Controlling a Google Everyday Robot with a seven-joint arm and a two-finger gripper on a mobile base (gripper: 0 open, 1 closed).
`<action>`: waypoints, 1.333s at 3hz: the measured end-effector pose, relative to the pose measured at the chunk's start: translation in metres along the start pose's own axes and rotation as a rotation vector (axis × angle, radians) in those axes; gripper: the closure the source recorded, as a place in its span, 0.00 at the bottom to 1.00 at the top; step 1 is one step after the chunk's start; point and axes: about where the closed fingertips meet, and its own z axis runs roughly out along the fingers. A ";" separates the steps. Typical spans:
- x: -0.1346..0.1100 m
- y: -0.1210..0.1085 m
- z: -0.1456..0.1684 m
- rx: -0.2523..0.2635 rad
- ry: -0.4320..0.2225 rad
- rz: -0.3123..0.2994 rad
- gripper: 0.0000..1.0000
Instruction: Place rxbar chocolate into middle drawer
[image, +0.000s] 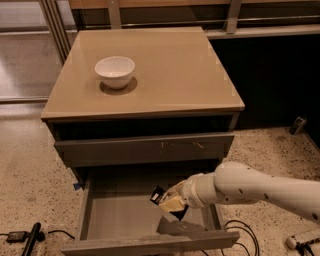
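Note:
The middle drawer (120, 217) is pulled open under the cabinet, and its flat grey floor shows. My gripper (169, 201) reaches in from the right on a white arm and hangs over the right half of the drawer floor, a little above it. It is shut on the rxbar chocolate (157, 194), a small black bar with a bit of white, which sticks out at the gripper's left tip. Most of the bar is hidden by the fingers.
A white bowl (115, 71) stands on the tan cabinet top (175, 75). A shut grey drawer front with pale scratches (145, 148) is above the open drawer. Cables (240, 232) and a black tool (31, 240) lie on the speckled floor.

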 end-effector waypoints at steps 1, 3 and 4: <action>0.006 -0.014 0.020 0.093 -0.015 -0.009 1.00; -0.004 -0.031 0.025 0.150 -0.045 -0.020 1.00; -0.008 -0.048 0.043 0.155 -0.051 -0.038 1.00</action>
